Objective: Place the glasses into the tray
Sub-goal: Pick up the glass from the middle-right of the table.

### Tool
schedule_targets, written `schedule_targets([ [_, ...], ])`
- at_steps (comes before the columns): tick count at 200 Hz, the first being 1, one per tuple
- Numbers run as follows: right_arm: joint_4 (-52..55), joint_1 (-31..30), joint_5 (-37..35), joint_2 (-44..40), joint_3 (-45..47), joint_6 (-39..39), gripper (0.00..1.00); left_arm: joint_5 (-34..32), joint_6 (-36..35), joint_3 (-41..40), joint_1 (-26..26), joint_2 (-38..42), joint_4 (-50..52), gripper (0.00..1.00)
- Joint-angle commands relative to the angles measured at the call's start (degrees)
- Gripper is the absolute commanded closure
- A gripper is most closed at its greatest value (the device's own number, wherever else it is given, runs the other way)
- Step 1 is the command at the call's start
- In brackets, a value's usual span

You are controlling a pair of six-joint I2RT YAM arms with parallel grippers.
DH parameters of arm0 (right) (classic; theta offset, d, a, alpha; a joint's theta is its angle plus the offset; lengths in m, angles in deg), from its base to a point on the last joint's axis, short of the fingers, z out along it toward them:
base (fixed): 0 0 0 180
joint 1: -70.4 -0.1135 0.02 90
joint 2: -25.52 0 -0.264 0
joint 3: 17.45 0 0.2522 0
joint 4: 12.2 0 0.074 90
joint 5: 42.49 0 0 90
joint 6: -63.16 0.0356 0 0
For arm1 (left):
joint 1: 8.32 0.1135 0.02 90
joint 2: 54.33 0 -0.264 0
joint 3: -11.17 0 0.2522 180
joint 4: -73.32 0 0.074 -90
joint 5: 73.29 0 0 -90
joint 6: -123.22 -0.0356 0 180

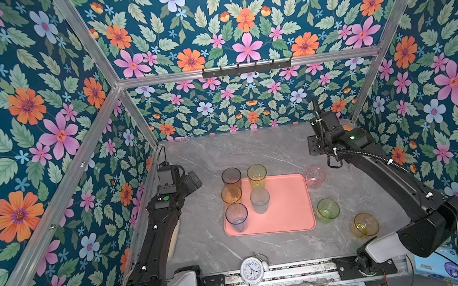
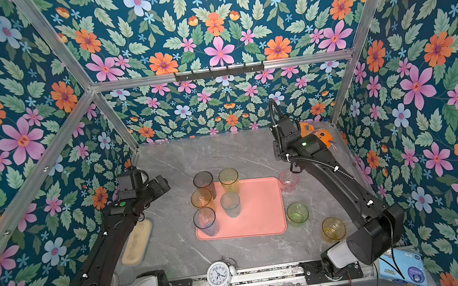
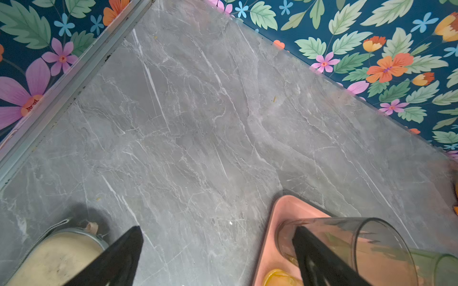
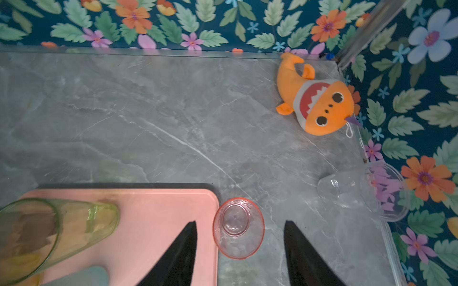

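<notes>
The right gripper [image 4: 239, 222] hangs over the pink glass [image 4: 238, 230] beside the tray [image 4: 153, 205], jaws partly open, empty. The left gripper [image 3: 218, 247] gapes wide, empty.

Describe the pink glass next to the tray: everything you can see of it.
The pink glass is short and see-through, faintly pink with a stronger pink rim, and empty. It stands upright, mouth up, on the grey table, just off a corner of the tray. The open right gripper flanks it; no contact shows.
</notes>
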Motion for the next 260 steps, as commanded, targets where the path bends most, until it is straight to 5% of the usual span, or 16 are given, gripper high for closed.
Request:
schedule_targets([
  [1, -0.54, 4.52, 4.74, -0.32, 0.97, 3.18, 0.41, 0.24, 0.17, -0.39, 0.05, 0.14, -1.36, 0.02],
  [153, -11.8, 33.7, 3.83, -1.7, 12.53, 15.05, 0.36, 0.59, -0.01, -0.69, 0.08, -0.11, -1.53, 0.03],
  [260, -13.77, 41.59, 6.36, -0.1, 14.42, 15.83, 0.37, 0.15, -0.45, 0.99, 0.04, -1.11, -0.57, 0.03],
])
